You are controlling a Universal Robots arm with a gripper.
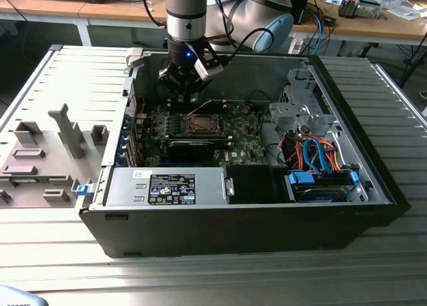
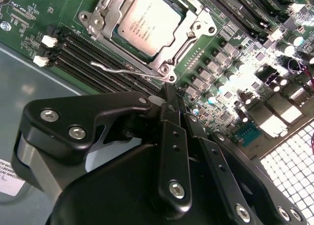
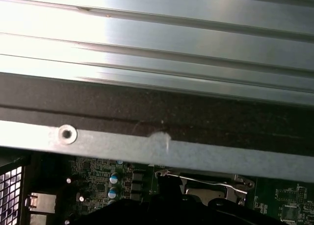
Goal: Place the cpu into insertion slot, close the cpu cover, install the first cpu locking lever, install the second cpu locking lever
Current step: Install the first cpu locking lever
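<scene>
Gripper (image 2: pixel 169 95) with fingers pressed together, holding nothing, hanging just above the motherboard (image 2: pixel 235 87) near a thin wire locking lever (image 2: pixel 122 68). Beyond it, cpu (image 2: pixel 149 21) seated in the insertion slot (image 2: pixel 162 63), cpu cover (image 2: pixel 110 9) lying down around it. In the exterior view, gripper (image 1: pixel 183 79) near the computer case's (image 1: pixel 233 226) back wall.

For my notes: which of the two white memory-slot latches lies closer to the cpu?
The latch on the slot next to the cpu; the other latch is farther out.
</scene>
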